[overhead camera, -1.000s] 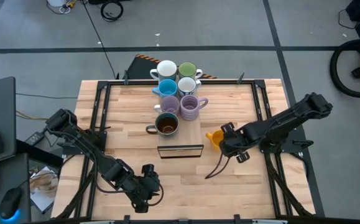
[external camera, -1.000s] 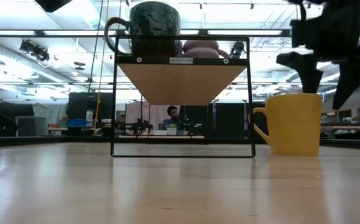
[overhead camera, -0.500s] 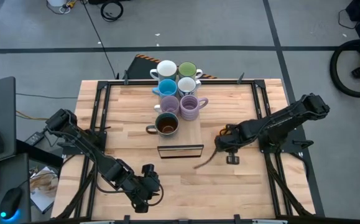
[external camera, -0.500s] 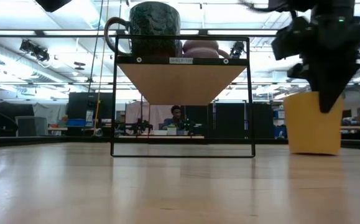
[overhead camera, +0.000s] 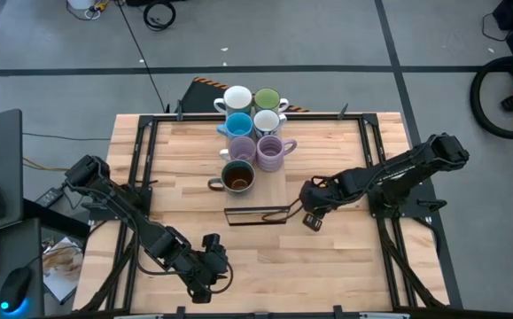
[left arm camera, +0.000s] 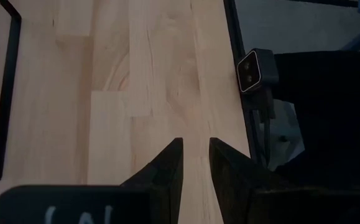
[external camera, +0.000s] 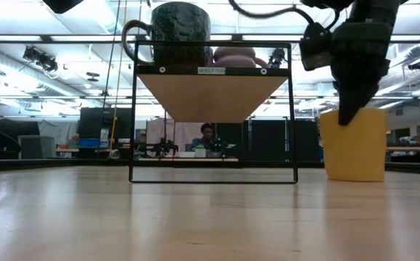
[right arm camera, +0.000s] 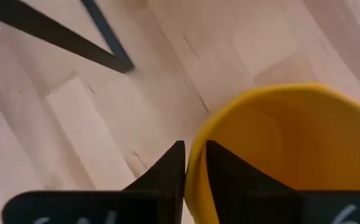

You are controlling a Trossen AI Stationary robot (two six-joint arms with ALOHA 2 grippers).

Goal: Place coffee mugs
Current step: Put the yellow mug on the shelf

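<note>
The orange mug [external camera: 353,148] stands on the table right of the wire rack [overhead camera: 256,215]. My right gripper [right arm camera: 195,146] comes down on it and is shut on its rim; in the high view the gripper [overhead camera: 307,206] hides the mug. Several mugs stand on the rack's wooden board [overhead camera: 280,188]: white [overhead camera: 237,97], green [overhead camera: 267,99], patterned white [overhead camera: 268,121], light blue [overhead camera: 237,125], two lilac [overhead camera: 271,152] and dark green [overhead camera: 237,178]. My left gripper [left arm camera: 196,149] waits near the table's front edge, its fingers a narrow gap apart with nothing between them. My right gripper pinches the orange mug's rim [right arm camera: 195,165], one finger [right arm camera: 220,171] inside the mug and the other [right arm camera: 167,171] outside its wall. The fingers come from above, pointing steeply down. The mug stands upright with its base [external camera: 353,177] on the table.
The rack's black frame [external camera: 213,177] stands in the table's middle, with the board raised above the tabletop. Bare wood lies in front of the rack [overhead camera: 265,257]. Black rails [overhead camera: 373,151] run along the table's left and right sides.
My right gripper has gone toward the table's left, over the orange mug, rolled about its own axis and shut on the mug's rim. The mug has turned about on the table: its handle, seen before in the low view, no longer shows there.
</note>
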